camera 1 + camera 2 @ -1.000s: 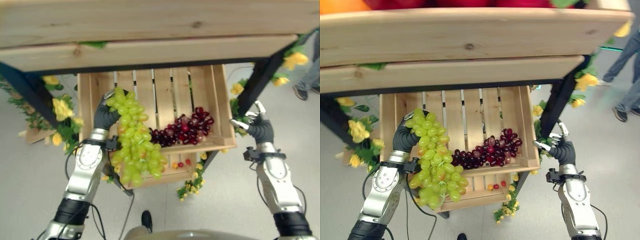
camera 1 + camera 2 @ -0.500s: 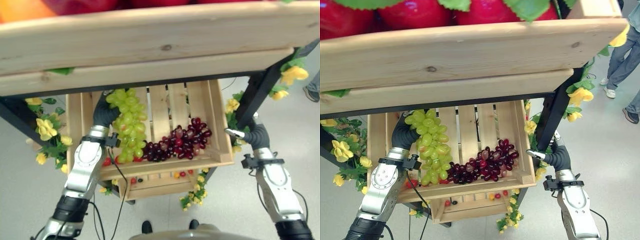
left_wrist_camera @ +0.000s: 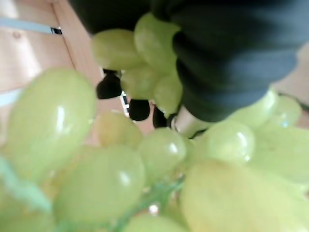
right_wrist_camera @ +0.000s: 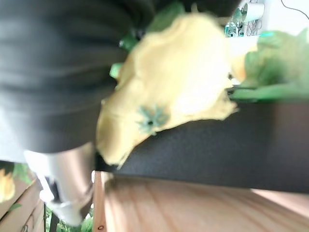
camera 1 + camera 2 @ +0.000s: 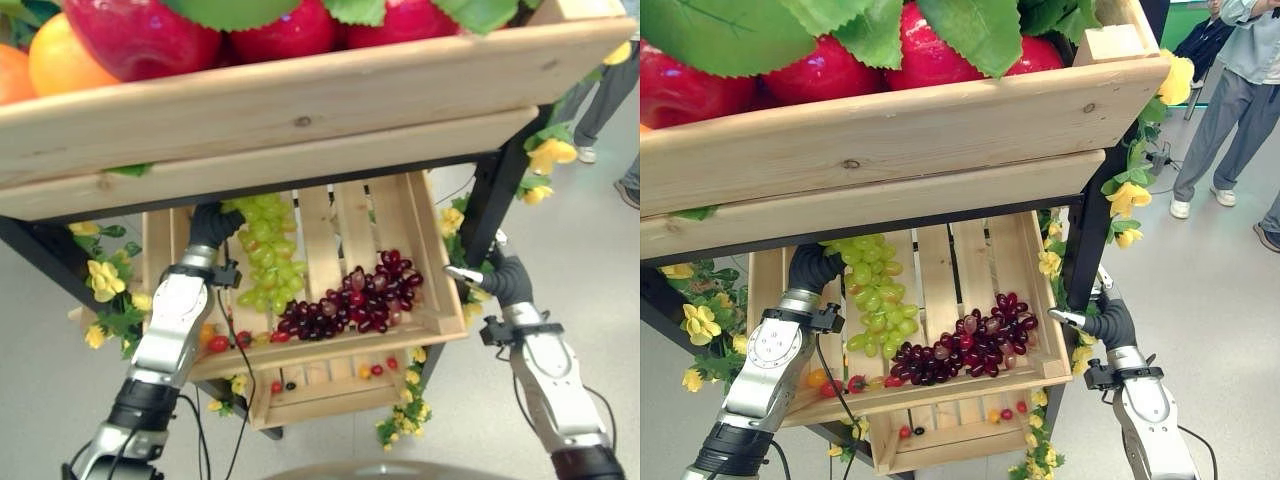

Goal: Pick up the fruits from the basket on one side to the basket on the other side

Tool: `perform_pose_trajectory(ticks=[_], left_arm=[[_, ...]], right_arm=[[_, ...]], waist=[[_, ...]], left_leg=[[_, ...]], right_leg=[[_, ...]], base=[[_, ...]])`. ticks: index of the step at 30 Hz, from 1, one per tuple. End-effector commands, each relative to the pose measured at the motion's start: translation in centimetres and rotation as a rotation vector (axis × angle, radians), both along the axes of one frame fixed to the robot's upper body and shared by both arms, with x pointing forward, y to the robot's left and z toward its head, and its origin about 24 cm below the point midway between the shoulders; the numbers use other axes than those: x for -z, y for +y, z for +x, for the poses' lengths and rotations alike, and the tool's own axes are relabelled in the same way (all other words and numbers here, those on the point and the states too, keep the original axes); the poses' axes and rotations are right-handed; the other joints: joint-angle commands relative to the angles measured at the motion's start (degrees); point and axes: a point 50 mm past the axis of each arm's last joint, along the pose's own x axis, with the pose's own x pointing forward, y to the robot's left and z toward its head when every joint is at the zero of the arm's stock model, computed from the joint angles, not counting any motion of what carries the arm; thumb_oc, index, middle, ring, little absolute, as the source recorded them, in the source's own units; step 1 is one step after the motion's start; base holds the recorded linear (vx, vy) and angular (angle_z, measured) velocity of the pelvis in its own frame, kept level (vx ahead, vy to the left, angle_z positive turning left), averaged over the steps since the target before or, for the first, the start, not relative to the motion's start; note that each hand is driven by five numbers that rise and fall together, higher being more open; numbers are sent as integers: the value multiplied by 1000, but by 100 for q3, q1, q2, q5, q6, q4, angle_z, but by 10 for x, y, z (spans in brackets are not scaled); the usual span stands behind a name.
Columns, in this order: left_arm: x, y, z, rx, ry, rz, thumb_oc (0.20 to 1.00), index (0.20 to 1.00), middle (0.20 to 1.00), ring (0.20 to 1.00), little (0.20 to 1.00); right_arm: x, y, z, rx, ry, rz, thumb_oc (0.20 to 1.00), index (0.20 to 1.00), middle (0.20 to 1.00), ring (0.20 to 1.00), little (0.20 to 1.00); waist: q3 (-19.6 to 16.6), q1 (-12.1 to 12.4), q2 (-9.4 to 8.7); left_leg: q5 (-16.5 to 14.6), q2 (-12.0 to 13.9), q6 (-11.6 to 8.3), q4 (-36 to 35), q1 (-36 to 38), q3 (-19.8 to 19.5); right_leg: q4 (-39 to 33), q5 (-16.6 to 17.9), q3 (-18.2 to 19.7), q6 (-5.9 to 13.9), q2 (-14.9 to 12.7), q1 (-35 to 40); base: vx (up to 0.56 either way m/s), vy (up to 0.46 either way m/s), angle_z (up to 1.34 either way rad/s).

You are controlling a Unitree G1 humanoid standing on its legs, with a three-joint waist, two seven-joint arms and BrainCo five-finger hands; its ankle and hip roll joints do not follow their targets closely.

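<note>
A bunch of green grapes point(image 5: 262, 255) hangs over the left half of the lower wooden crate point(image 5: 437, 250), under the upper shelf. My left hand point(image 5: 212, 225) is shut on the bunch's top, and the grapes point(image 3: 111, 183) crowd right against it in the left wrist view. A bunch of dark purple grapes point(image 5: 355, 300) lies on the crate's slats at the front right. My right hand point(image 5: 500, 280) is open outside the crate's right wall, beside the black post point(image 5: 490, 195), holding nothing.
An upper crate point(image 5: 300, 95) of red apples point(image 5: 140, 35) and an orange point(image 5: 60, 60) overhangs the lower one. Small red fruits point(image 5: 218, 343) lie at the lower crate's front left. Yellow flowers point(image 4: 174, 77) trim the stand. A person's legs point(image 5: 1225, 110) stand far right.
The camera has tilted up, showing the upper crate. My left hand has carried the green grapes from before the crate's front edge to over its left inside. The right hand has neared the post.
</note>
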Motion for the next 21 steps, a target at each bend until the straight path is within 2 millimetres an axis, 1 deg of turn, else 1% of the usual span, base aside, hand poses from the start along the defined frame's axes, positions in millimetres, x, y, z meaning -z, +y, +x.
perform_pose_trajectory(ticks=[1,2,3,4,6,7,9,19,21], left_arm=[[-33,11,12,-54,-104,254,1000,1000,1000,1000,1000],[-33,10,12,-55,-105,256,1000,1000,1000,1000,1000],[-30,12,16,-41,-60,401,1000,1000,1000,1000,1000],[-32,14,17,-54,-59,430,1000,1000,1000,1000,1000],[-30,15,18,-53,-46,433,1000,1000,1000,1000,1000],[-26,17,19,-57,-13,514,1000,1000,1000,1000,1000],[-27,19,19,-60,-7,528,1000,1000,1000,1000,1000],[-23,16,19,-34,15,580,1000,1000,1000,1000,1000],[-24,16,20,-33,17,623,1000,1000,1000,1000,1000]], right_arm=[[-12,5,23,14,-35,44,1000,1000,1000,1000,1000],[-12,5,23,14,-35,45,1000,1000,1000,1000,1000],[-12,2,23,22,-31,39,1000,1000,1000,1000,1000],[-12,1,22,23,-33,39,1000,1000,1000,1000,1000],[-12,2,22,20,-32,44,1000,1000,1000,1000,1000],[-13,0,21,21,-31,33,1000,1000,1000,1000,1000],[-14,-1,21,21,-34,36,1000,1000,1000,1000,1000],[-14,-2,20,22,-34,34,1000,1000,1000,1000,1000],[-15,-3,19,22,-35,32,1000,1000,1000,1000,1000]], waist=[[64,206,-376],[65,210,-380],[72,198,-368],[76,206,-372],[82,207,-378],[94,196,-370],[97,212,-372],[104,206,-382],[103,200,-377]], left_leg=[[-475,-114,-151,163,281,196],[-475,-114,-151,162,282,199],[-479,-107,-151,158,280,216],[-484,-106,-152,155,280,216],[-484,-104,-154,153,282,216],[-492,-101,-156,153,283,215],[-500,-104,-160,153,287,219],[-553,-79,-180,246,264,179],[-555,-74,-186,252,267,181]], right_leg=[[-806,28,80,592,-295,573],[-806,28,83,593,-295,573],[-803,31,86,605,-294,562],[-801,31,91,610,-296,558],[-798,32,96,614,-298,550],[-791,35,105,619,-299,536],[-787,28,97,622,-294,539],[-740,-24,67,596,-284,558],[-743,-31,60,590,-276,563]], base=[[0,0,0],[0,0,0],[0,0,0],[0,0,0],[0,0,0],[0,0,0],[0,0,0],[0,0,0],[0,0,0]])
